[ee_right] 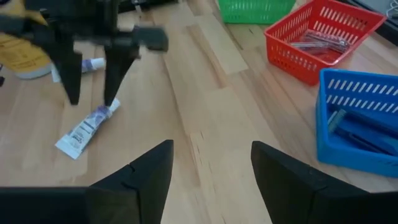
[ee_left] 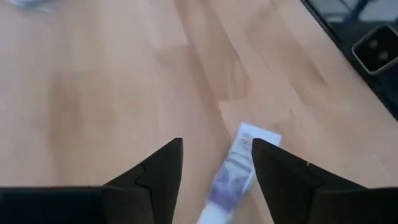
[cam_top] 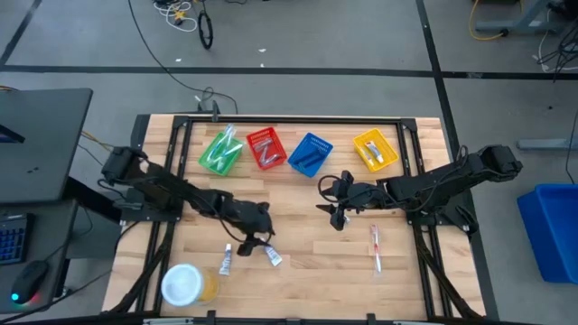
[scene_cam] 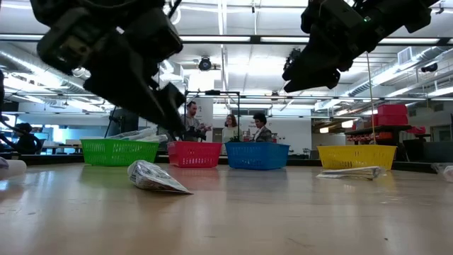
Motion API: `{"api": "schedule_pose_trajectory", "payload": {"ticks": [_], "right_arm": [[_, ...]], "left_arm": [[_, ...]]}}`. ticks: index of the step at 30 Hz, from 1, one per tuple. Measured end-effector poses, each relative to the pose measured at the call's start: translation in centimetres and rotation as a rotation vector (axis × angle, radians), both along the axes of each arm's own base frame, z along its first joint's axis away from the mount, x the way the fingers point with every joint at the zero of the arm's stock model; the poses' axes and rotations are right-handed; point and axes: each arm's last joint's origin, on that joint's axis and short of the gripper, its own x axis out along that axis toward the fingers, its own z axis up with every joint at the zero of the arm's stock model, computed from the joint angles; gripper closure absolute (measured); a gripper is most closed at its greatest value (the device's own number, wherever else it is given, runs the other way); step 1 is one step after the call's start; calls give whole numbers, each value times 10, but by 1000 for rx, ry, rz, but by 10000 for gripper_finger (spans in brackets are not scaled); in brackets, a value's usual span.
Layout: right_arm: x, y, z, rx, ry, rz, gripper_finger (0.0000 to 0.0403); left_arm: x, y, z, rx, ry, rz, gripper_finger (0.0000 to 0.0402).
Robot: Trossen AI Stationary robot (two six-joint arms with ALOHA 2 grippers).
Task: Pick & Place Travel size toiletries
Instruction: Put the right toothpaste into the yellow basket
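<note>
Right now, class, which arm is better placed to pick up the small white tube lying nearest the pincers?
Left. Its open pincer hangs right over the white tube, fingers either side. The right pincer is open but farther off, a small white packet beneath it.

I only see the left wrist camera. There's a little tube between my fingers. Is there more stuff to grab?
Observer: Yes, a second tube lies by the yellow jar, close to your left gripper.
Operator: Any baskets?
Observer: A green basket, a red basket, a blue basket and a yellow basket line the far edge.
Operator: And the other arm?
Observer: The right gripper hovers open and empty above the table's middle.
</note>
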Motion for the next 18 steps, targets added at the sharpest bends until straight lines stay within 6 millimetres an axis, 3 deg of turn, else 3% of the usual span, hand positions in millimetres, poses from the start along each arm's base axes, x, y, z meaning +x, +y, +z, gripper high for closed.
{"api": "schedule_pose_trajectory", "payload": {"ticks": [11, 18], "right_arm": [[0, 0, -1, 7, 4, 6, 195], [0, 0, -1, 6, 6, 6, 191]], "left_arm": [[0, -12, -34, 70, 170, -54, 205], [1, -12, -37, 118, 160, -86, 218]]}}
